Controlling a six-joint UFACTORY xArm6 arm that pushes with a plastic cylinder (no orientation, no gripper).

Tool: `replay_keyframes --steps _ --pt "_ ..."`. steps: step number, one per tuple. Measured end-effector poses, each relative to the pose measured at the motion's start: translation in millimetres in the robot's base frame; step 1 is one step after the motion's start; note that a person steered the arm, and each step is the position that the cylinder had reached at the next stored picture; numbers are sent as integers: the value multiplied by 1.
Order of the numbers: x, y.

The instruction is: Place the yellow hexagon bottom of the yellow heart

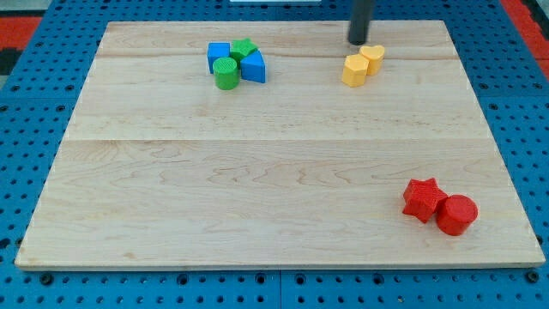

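The yellow hexagon [354,70] sits near the board's top edge, right of centre, and it touches the yellow heart [373,58], which lies just to its upper right, closer to the top edge. So from where I watch, the hexagon is on the heart's lower-left side, the two pressed together as a pair.

In the camera view, my tip [358,42] is down at the board just above the pair, nearer the top edge, a little above the hexagon and just left of the heart. I cannot tell whether it touches either one. The rod rises straight out of the top of the view. It carries no jaws, so there is no opening or closing to report; it grips nothing.

Toward the top-left part of the wooden board [257,172] I see a tight cluster: a blue cube [218,54], a green star [244,48] beside it, a second blue block [254,67] whose shape I cannot make out below the star, and a green cylinder [226,75] at the cluster's lower left.

Near the bottom-right corner, a red star [423,199] touches a red cylinder [456,215], which lies to its lower right. Both are well apart from the yellow pair.
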State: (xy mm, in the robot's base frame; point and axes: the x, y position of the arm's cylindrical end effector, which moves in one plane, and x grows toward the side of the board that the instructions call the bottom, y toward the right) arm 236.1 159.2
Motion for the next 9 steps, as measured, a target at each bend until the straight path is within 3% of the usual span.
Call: replay_keyframes --steps 1,2,4,6,7,8,9 --pt "16 11" --pt "28 -33" --pt "64 -56" --pt "114 -49" --pt "112 -99" --pt "128 -88" --pt "132 -11"
